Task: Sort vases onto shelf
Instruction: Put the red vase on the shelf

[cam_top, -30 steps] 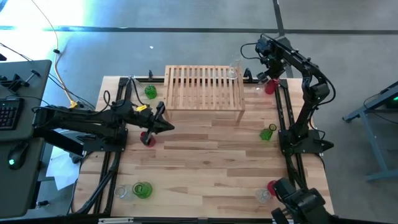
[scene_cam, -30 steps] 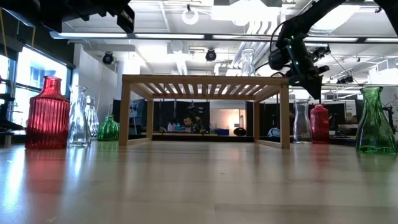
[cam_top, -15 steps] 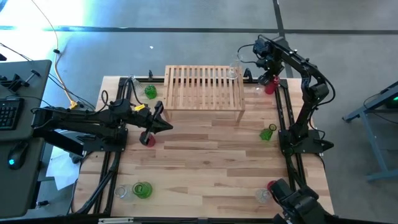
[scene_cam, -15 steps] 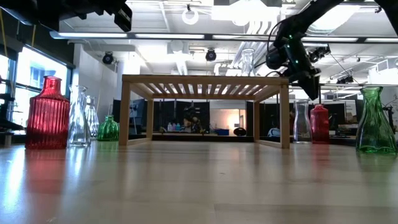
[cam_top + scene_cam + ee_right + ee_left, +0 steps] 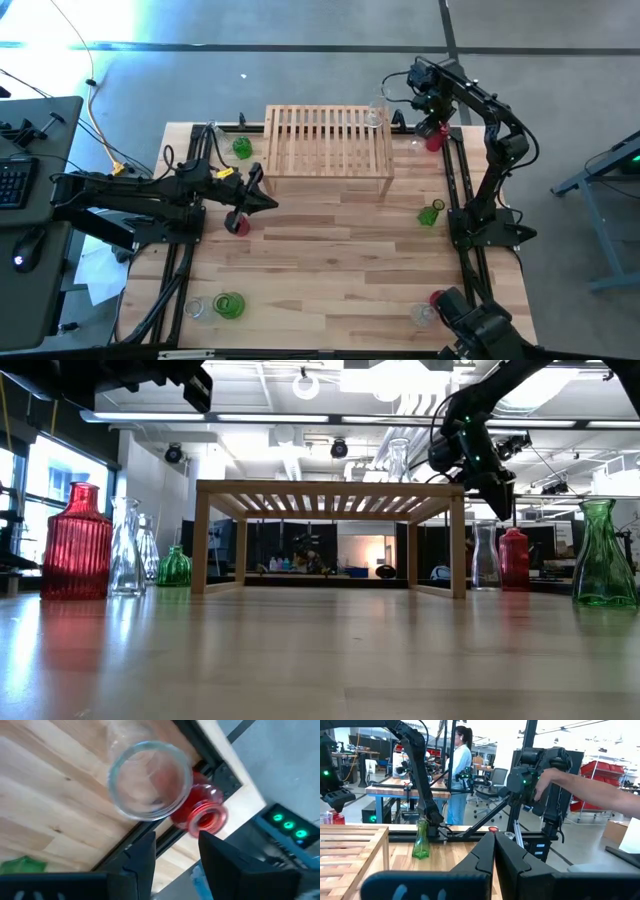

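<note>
The light-wood shelf [image 5: 328,140] stands at the table's far middle. One clear vase [image 5: 377,112] stands on its far right corner. My right gripper [image 5: 177,850] hangs open, pointing steeply down, over a clear vase [image 5: 150,780] and a red vase [image 5: 202,815]. Both of these stand on the tabletop at the far right edge. Its fingers touch neither. My left gripper [image 5: 272,203] is shut and held level above the table's left middle, beside a red vase [image 5: 237,224]. Nothing is between its fingers [image 5: 494,850].
Loose vases stand about the table: green ones at the far left [image 5: 242,148], right [image 5: 430,214] and near left [image 5: 230,304]. A red and a clear one are at the near right [image 5: 437,298]. Beyond the table a person's arm [image 5: 590,785] reaches to equipment.
My right gripper has rolled a little about its own pointing line while staying above the two vases at the far right edge. No vase has moved.
</note>
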Controlling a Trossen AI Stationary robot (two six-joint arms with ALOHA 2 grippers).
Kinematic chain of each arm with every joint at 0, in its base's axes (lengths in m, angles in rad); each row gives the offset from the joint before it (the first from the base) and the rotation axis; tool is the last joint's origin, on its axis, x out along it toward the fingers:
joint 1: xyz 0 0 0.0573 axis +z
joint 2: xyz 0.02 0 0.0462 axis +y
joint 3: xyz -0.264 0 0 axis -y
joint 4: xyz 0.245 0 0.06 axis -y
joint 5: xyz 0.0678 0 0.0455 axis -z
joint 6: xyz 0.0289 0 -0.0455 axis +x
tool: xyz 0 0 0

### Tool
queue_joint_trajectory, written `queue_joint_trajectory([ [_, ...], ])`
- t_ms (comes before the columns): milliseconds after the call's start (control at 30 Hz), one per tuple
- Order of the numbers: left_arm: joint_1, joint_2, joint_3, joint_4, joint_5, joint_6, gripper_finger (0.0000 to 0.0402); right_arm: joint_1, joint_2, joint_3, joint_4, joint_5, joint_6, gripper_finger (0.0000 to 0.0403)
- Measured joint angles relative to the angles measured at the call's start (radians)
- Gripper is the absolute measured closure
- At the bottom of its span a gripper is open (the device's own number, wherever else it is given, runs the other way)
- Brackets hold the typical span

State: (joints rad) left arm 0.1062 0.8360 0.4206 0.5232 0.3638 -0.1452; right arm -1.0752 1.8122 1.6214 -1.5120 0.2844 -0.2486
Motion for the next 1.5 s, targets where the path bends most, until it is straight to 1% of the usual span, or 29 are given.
queue_joint_trajectory([
  [333, 0.000, -0.003, 0.000, -0.001, 0.000, 0.000, 0.0397, -0.004, 0.000, 0.000, 0.001, -0.005, -0.002, 0.0263],
  [633, 0.000, -0.005, 0.000, -0.002, 0.000, 0.001, 0.0397, -0.011, 0.000, 0.000, 0.015, -0.005, 0.064, 0.0263],
  [967, 0.000, -0.005, 0.000, -0.002, 0.000, 0.008, 0.0397, -0.020, 0.014, 0.000, 0.019, -0.013, 0.099, 0.0270],
  [1267, 0.000, -0.006, 0.000, -0.002, 0.000, 0.008, 0.0397, -0.020, 0.057, -0.001, 0.025, 0.020, 0.087, 0.0270],
  [1500, 0.000, -0.006, 0.000, -0.002, 0.000, 0.008, 0.0397, -0.020, 0.060, -0.001, 0.030, 0.025, 0.087, 0.0270],
])
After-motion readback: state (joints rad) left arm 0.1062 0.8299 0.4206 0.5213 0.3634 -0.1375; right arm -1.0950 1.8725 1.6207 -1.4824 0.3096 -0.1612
